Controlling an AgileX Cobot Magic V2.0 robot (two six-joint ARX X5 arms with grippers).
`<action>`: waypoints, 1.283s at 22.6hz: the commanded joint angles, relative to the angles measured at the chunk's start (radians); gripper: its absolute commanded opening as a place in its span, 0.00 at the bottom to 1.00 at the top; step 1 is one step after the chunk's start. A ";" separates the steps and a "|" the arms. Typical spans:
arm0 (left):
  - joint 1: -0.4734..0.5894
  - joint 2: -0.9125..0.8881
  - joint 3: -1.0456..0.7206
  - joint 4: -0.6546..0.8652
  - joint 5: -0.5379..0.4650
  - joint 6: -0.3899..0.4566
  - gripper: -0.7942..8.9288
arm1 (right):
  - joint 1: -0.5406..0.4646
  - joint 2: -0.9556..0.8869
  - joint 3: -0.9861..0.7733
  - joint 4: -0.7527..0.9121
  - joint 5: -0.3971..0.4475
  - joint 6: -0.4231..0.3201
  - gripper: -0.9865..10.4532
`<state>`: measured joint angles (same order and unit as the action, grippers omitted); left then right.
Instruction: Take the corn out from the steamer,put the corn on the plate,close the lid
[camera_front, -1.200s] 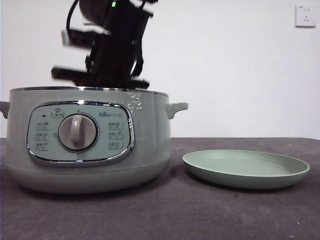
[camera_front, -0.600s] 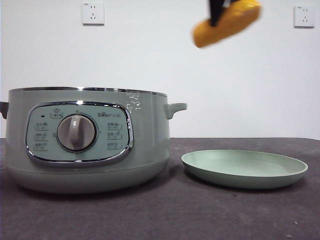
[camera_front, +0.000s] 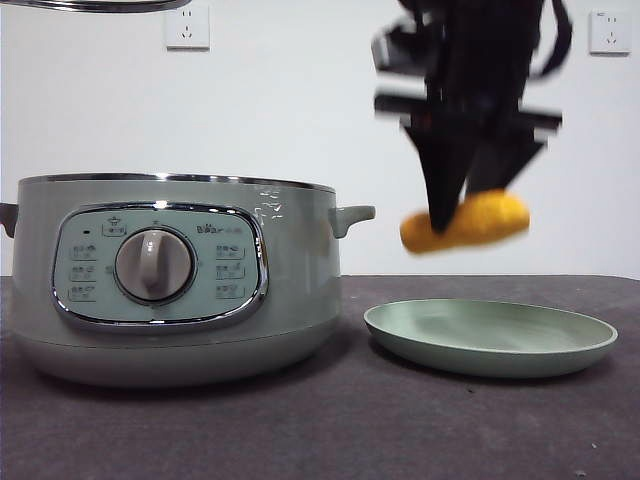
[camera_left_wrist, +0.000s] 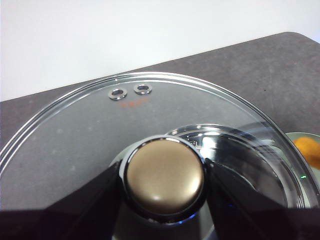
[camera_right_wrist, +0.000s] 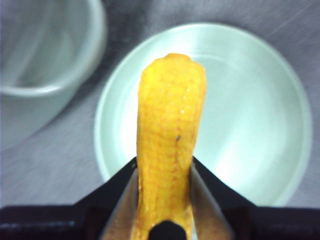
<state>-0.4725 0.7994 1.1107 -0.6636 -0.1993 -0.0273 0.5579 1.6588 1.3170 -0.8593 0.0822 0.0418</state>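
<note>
My right gripper (camera_front: 450, 215) is shut on the yellow-orange corn (camera_front: 466, 222) and holds it in the air a little above the pale green plate (camera_front: 490, 337). In the right wrist view the corn (camera_right_wrist: 170, 135) stands between my jaws over the plate (camera_right_wrist: 250, 125). The sage-green steamer (camera_front: 170, 280) stands open at the left, and its rim shows in the right wrist view (camera_right_wrist: 50, 60). My left gripper (camera_left_wrist: 162, 175) is shut on the knob of the glass lid (camera_left_wrist: 75, 135) and holds it high; the lid's chrome rim (camera_front: 95, 5) shows at the top left of the front view.
The dark grey table (camera_front: 330, 430) runs in front of the steamer and plate. A white wall with two power sockets (camera_front: 186, 26) stands behind.
My right gripper has carried the corn from the steamer up, across to the right, and down to just above the plate. The lid's rim has come into the front view's top left.
</note>
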 joint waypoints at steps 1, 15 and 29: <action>0.000 -0.010 0.011 0.060 -0.003 -0.007 0.07 | -0.026 0.011 -0.115 0.153 0.003 0.013 0.08; 0.000 -0.010 0.011 0.066 -0.004 -0.007 0.07 | -0.166 0.077 -0.247 0.356 -0.034 0.001 0.09; 0.000 0.030 0.011 0.067 0.003 -0.007 0.07 | -0.164 0.073 -0.246 0.354 -0.050 0.013 0.45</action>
<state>-0.4725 0.8352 1.1107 -0.6521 -0.1986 -0.0273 0.3923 1.7191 1.0779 -0.5053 0.0292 0.0425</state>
